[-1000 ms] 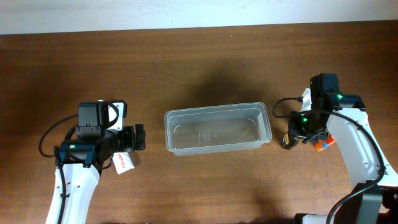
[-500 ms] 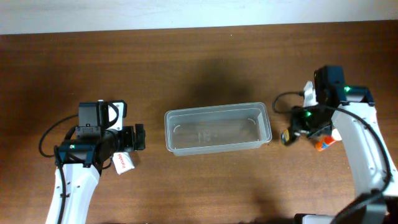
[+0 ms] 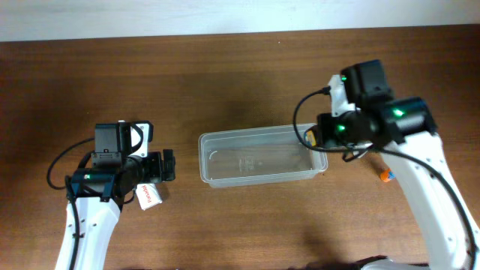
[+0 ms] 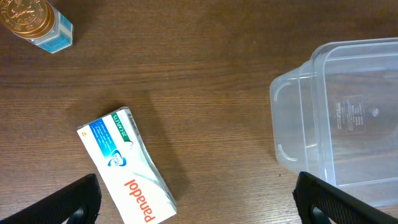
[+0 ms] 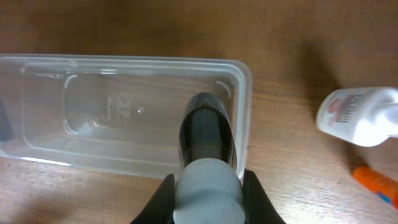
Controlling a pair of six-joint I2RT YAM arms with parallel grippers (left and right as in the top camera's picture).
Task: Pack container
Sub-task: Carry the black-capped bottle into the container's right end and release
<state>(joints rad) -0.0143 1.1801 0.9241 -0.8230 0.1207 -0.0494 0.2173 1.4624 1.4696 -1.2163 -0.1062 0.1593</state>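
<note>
The clear plastic container [image 3: 255, 176] lies empty in the middle of the table. It also shows in the left wrist view [image 4: 292, 87] and the right wrist view [image 5: 37, 65]. My right gripper [image 5: 208, 193] is shut on a dark bottle with a grey cap [image 5: 206, 140] and holds it above the container's right end [image 3: 310, 138]. My left gripper [image 3: 168, 165] is open and empty, left of the container. A white Panadol box [image 4: 127, 168] lies on the table between its fingers, also seen from overhead [image 3: 148, 196].
A small bottle with a gold cap [image 4: 34, 18] stands at the far left. A white bottle [image 5: 360, 117] and an orange item [image 3: 387, 176] lie on the table right of the container.
My right gripper has lifted the dark bottle from the table at the right and carried it left, over the container's right end. The left arm has not moved.
</note>
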